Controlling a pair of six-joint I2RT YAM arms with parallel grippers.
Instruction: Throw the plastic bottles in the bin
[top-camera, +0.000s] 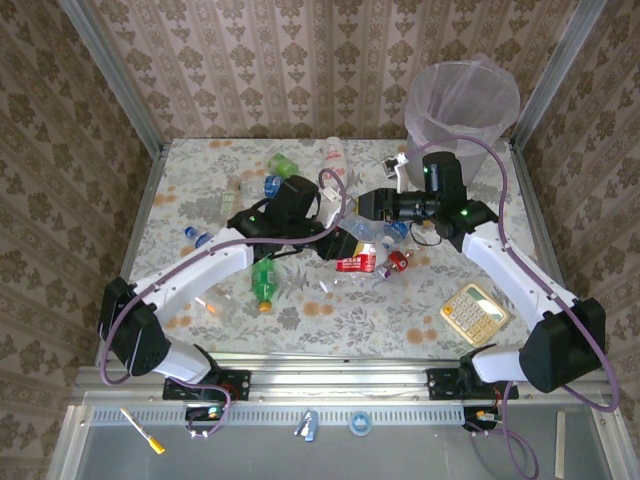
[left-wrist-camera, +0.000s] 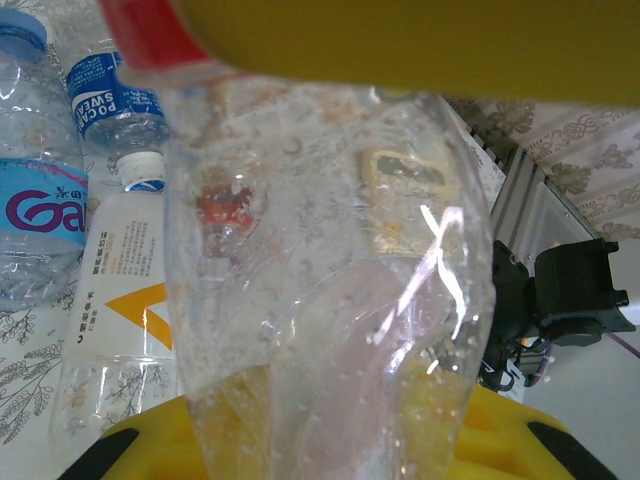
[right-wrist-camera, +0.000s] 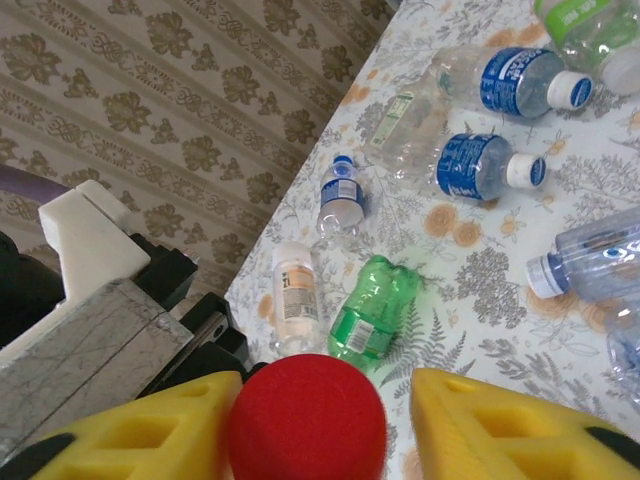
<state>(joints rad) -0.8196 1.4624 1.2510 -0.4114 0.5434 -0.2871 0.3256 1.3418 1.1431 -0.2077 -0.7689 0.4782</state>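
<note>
Gripping a clear bottle (left-wrist-camera: 330, 300), left fingers (left-wrist-camera: 420, 40) clench; right fingers (right-wrist-camera: 490, 425) flank a red cap (right-wrist-camera: 307, 418), hold unclear.

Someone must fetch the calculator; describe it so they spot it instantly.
Start at the round translucent grey-lavender bin standing far right, then follow the table down its right side toward the near edge. The beige rectangular calculator lies flat there beside the right arm, the one keyed thing among plastic bottles.
</note>
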